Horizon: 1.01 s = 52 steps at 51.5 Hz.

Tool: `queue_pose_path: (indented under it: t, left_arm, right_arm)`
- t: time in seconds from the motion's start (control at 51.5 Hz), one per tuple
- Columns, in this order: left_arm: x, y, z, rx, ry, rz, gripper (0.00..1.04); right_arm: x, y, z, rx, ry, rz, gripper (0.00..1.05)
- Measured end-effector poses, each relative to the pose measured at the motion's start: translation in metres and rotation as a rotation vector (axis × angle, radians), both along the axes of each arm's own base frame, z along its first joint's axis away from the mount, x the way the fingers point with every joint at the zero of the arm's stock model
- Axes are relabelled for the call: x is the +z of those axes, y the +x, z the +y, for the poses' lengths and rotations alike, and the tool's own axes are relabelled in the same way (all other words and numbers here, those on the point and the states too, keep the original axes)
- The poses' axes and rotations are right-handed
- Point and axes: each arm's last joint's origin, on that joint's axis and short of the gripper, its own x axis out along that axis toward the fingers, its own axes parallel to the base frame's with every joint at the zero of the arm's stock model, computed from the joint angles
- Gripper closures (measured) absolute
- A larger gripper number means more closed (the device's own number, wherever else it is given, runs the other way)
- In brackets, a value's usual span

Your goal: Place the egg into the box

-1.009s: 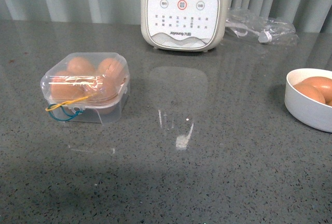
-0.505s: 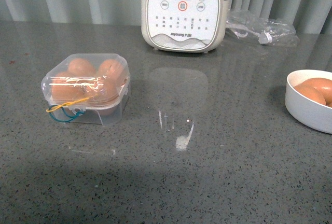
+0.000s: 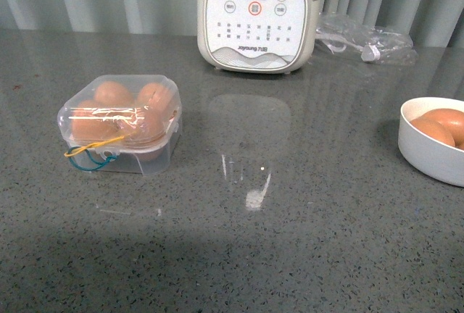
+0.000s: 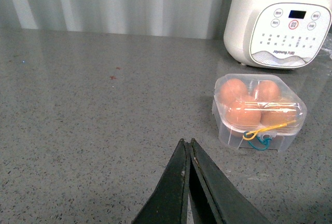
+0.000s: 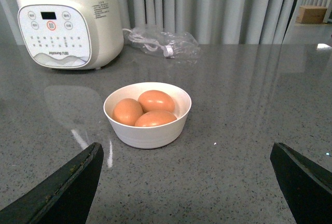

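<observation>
The clear box (image 3: 119, 123) sits on the grey counter at the left, lid closed, with several brown eggs inside and yellow and blue-green bands at its front. It also shows in the left wrist view (image 4: 258, 111). My left gripper (image 4: 188, 143) is shut and empty, above the counter, short of the box. Three brown eggs (image 5: 155, 101) lie in a round white bowl (image 5: 148, 131); the bowl also shows at the right edge of the front view (image 3: 431, 151). My right gripper (image 5: 187, 156) is wide open and empty, short of the bowl. Neither arm shows in the front view.
A white cooker with a button panel (image 3: 257, 16) stands at the back centre. A crumpled clear plastic bag (image 3: 366, 39) lies to its right. Grey curtains hang behind the counter.
</observation>
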Motion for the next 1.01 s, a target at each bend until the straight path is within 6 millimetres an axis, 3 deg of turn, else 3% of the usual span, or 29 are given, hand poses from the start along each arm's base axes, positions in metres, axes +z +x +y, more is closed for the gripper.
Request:
queue_pose_path:
  t: [0.563,0.621,1.009]
  left_arm:
    - [-0.003,-0.017,0.0,-0.001,-0.001,0.006,1.01]
    - [-0.003,-0.017,0.0,-0.001,0.0,0.006,0.93]
    - [-0.003,-0.017,0.0,-0.001,0.0,0.006,0.13]
  right_arm:
    - [0.0,0.0,0.0,0.0,0.0,0.0,0.07]
    - [0.0,0.0,0.0,0.0,0.0,0.0,0.07]
    - [0.0,0.0,0.0,0.0,0.0,0.0,0.07]
